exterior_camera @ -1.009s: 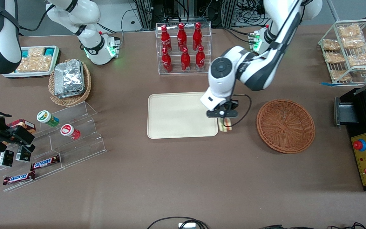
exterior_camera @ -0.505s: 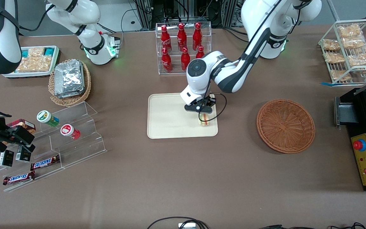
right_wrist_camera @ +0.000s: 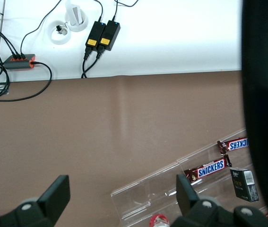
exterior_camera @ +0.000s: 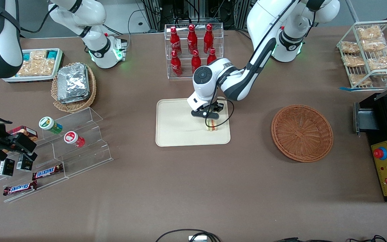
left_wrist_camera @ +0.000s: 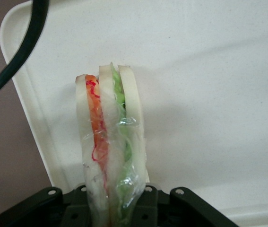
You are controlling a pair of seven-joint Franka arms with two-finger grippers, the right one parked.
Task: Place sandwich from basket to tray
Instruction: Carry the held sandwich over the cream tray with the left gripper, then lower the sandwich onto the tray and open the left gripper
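Sandwich (exterior_camera: 211, 126) sits over the tray (exterior_camera: 180, 129), in the part of it toward the working arm's end and not far from the rim nearest the basket. The gripper (exterior_camera: 210, 121) is clamped on it from above, fingers pressed to the bread on either side. From the wrist camera the sandwich (left_wrist_camera: 111, 146) stands on edge: three white bread slices with an orange layer and a green layer between them, all under clear wrap, one end held in the black gripper (left_wrist_camera: 112, 210). Whether its lower edge touches the tray (left_wrist_camera: 209, 94) or hangs just above it cannot be told. A black cable (left_wrist_camera: 18, 52) loops past in front of the tray's rounded corner.

The basket (exterior_camera: 302, 132) lies on the brown table (exterior_camera: 193, 188) well apart from the tray, toward the working arm's end, with nothing in it.

Farther from the camera than the tray stands a clear rack of red bottles (exterior_camera: 193, 50). Toward the parked arm's end are a tan basket of foil packets (exterior_camera: 73, 84), a white tray of snacks (exterior_camera: 35, 64), and a clear stepped stand (exterior_camera: 76, 141) with two cups lying on it and Snickers bars (exterior_camera: 47, 172) at its low end. At the working arm's end a wire rack (exterior_camera: 370, 55) holds bagged snacks, and a black box with a red button (exterior_camera: 386, 158) sits at the table's edge
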